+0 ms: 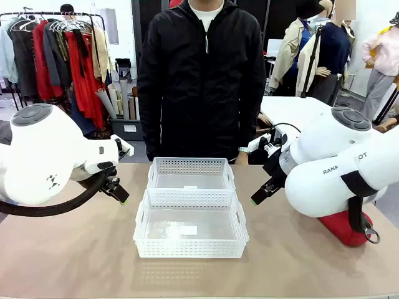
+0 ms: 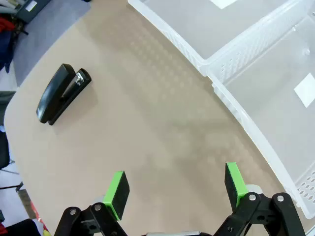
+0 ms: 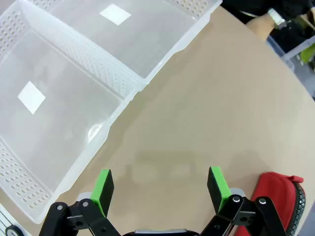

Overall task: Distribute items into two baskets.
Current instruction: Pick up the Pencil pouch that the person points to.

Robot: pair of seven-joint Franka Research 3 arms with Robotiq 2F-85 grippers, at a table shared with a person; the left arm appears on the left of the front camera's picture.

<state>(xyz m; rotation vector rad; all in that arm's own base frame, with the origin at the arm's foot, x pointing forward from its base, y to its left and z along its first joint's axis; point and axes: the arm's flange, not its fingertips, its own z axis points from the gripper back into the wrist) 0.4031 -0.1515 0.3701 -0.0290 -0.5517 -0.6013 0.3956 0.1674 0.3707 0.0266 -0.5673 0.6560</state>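
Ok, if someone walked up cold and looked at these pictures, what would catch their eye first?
Two white baskets, the near basket and the far basket, sit one behind the other in the middle of the table, neither holding an item yet. The left tool and right tool hang open on either side. The red pouch lies near the table's right end, the black stapler beyond the left tool.

Red fabric pouch (image 1: 333, 227) half hidden behind the white right arm (image 1: 324, 184), cut by the right wrist view's bottom edge; two white perforated plastic baskets (image 3: 118, 81) overrun wrist-view edges.
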